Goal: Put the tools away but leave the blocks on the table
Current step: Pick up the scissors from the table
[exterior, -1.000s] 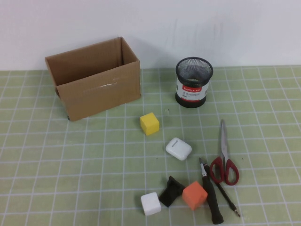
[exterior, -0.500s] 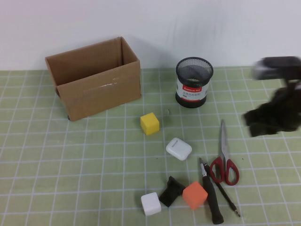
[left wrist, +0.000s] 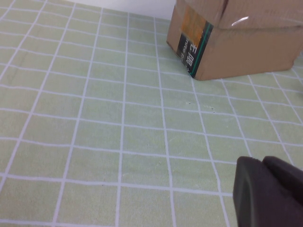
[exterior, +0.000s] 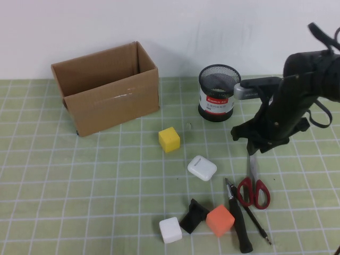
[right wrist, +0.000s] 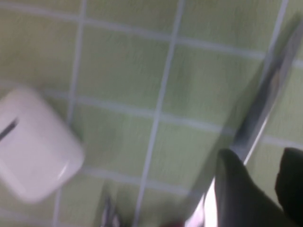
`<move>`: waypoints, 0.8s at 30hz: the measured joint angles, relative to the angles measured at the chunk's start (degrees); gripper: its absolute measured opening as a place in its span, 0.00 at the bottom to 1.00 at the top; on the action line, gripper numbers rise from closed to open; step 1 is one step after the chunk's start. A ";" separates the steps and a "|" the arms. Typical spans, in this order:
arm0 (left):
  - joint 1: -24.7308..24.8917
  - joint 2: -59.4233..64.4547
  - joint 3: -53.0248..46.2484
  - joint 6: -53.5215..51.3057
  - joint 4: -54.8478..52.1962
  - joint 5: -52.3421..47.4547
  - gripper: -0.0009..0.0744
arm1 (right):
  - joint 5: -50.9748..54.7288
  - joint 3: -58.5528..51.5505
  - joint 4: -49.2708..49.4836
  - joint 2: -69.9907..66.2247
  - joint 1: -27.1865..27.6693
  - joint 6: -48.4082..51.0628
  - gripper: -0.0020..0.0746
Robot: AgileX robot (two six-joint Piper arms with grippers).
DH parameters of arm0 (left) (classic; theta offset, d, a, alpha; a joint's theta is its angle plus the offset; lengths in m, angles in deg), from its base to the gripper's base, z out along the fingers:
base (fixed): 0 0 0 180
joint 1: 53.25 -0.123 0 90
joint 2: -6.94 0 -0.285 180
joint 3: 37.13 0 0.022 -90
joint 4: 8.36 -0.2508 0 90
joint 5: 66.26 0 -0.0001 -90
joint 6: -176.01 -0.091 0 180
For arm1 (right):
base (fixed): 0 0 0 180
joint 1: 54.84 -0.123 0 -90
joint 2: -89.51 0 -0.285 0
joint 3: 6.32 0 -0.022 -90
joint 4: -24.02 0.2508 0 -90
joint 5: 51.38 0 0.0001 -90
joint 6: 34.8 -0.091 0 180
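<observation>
Reaching in from the right side, my right gripper (exterior: pixel 254 144) hangs over the blades of the red-handled scissors (exterior: pixel 253 183) on the green grid table (exterior: pixel 79 186). In the right wrist view its two dark fingers (right wrist: pixel 241 189) stand a narrow gap apart, holding nothing, with the silver blade (right wrist: pixel 265 94) running just beside them. The red handles lie nearer to me than the gripper. Just left of those handles lie the thick black-handled screwdriver (exterior: pixel 238 220) and the thin black driver (exterior: pixel 256 219), side by side. Further left of the gripper sits the white rounded case (exterior: pixel 202 168), which also fills a corner of the right wrist view (right wrist: pixel 33 146). Beyond the case is the yellow block (exterior: pixel 169 139). The orange block (exterior: pixel 220 220), a black wedge (exterior: pixel 193 215) and the white block (exterior: pixel 170 229) sit in a row near my edge. Behind the gripper and a little left stands a black mesh cup (exterior: pixel 219 92); an open cardboard box (exterior: pixel 106 87) stands far to its left.

My left gripper (left wrist: pixel 270 191) is parked over bare mat near that box (left wrist: pixel 236 38); it is fully shut, holding nothing
</observation>
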 joint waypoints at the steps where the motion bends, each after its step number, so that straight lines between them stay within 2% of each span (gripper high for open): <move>1: 0.00 0.00 0.00 0.00 0.00 0.00 0.01 | 0.00 0.47 -0.99 -0.49 0.00 -0.92 0.25; 6: 0.00 0.00 0.00 0.00 0.00 0.00 0.01 | 0.63 1.41 -2.98 -2.59 0.00 -4.73 0.27; 19: 0.00 0.00 0.00 0.00 0.00 0.00 0.01 | 2.53 1.41 -0.51 -2.69 -0.75 -7.80 0.27; 24: 0.00 0.00 0.00 0.00 0.00 0.00 0.01 | 3.75 1.31 -2.57 -2.69 -2.63 -12.60 0.35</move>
